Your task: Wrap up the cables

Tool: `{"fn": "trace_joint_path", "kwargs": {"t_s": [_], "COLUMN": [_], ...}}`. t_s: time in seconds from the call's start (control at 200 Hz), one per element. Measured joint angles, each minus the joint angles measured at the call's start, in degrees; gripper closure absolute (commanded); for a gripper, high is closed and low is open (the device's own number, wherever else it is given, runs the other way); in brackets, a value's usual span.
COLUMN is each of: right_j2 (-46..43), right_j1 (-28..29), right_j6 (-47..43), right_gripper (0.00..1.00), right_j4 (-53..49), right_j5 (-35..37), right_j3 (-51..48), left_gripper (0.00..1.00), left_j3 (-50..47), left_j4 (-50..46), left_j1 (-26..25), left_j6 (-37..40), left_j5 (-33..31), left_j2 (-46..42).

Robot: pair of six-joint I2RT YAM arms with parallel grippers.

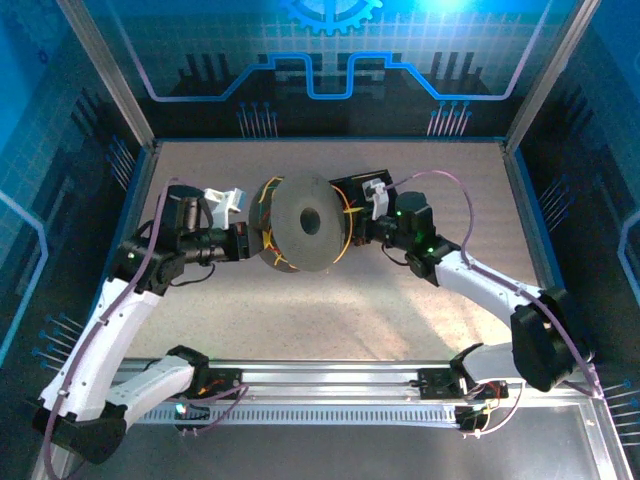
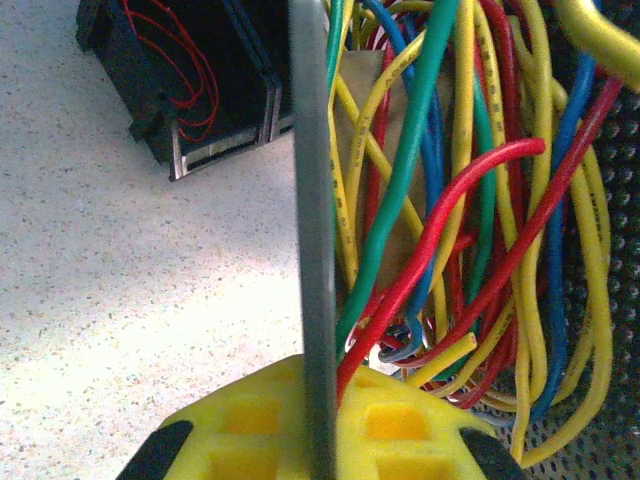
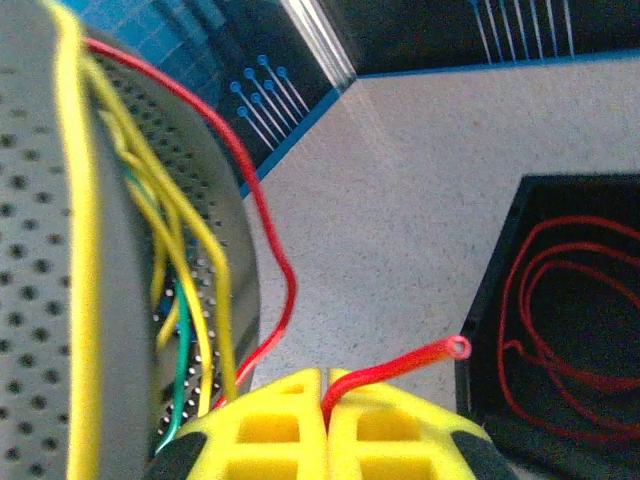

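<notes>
Spool [image 1: 300, 252] is held up above the middle of the table [image 1: 300, 325] in the top view, grey, perforated, with a round hole. The left gripper [image 1: 254, 243] comes in from its left side. In the left wrist view the yellow fingers [image 2: 400, 430] at the bottom edge are clamped on the spool's thin rim [image 2: 310, 150], which runs straight up the frame.

The cables [image 2: 450, 205] fill the right half of that view, a loose tangle of red, yellow, green and blue against the spool's core. The right gripper [image 3: 325, 388] sits at the bottom of its own view, jaws together on the free end [image 3: 400, 368] of one red cable. Another red strand [image 3: 285, 270] arcs from the upper left down to the fingers.

The step in hand looks like laying that red end onto the spool. To do it well, the left grip should likely hold the rim steady while the right carries the end around the core under light tension. Slack would probably let the turns slip off the rim or snag the loose strands. The end is short past the jaws, so a hard pull could draw it out.

A black box [image 3: 612, 205] lies at the right of the right wrist view, open-topped. Thin red wire loops [image 2: 195, 75] lie inside it, apart from the spool. The same box [image 1: 350, 188] sits just behind the spool's right side in the top view.
</notes>
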Motion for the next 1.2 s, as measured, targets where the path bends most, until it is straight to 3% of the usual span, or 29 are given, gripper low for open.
{"fn": "trace_joint_path", "kwargs": {"t_s": [0.485, 0.736, 0.831, 0.911, 1.201], "right_j2": [0.0, 0.0, 0.0, 0.0, -4.3], "right_j1": [-4.9, -5.4, -5.4, -6.0, -6.2], "right_j6": [-20.5, -25.1, -24.5, -24.1, -18.9], "right_gripper": [1.00, 1.00, 0.61, 0.38, 0.23], "right_j4": [4.2, 3.8, 2.8, 1.1, -1.0], "right_j5": [-16.6, -18.9, -17.7, -15.5, -13.6], "right_j3": [-2.1, -2.1, -2.1, -2.1, -8.3], "left_gripper": [1.00, 1.00, 1.00, 1.00, 1.00], "left_j3": [0.3, 0.6, 0.7, 1.0, 3.5], "left_j4": [-0.9, -1.4, -1.4, -2.1, -4.2], "left_j1": [-0.4, -0.7, -0.7, -0.7, -1.0], "left_j6": [3.1, 4.1, 4.1, 4.0, 2.4], "left_j5": [4.8, 5.2, 4.7, 4.1, 1.7], "left_j2": [1.9, 2.4, 2.3, 2.0, 2.2]}}
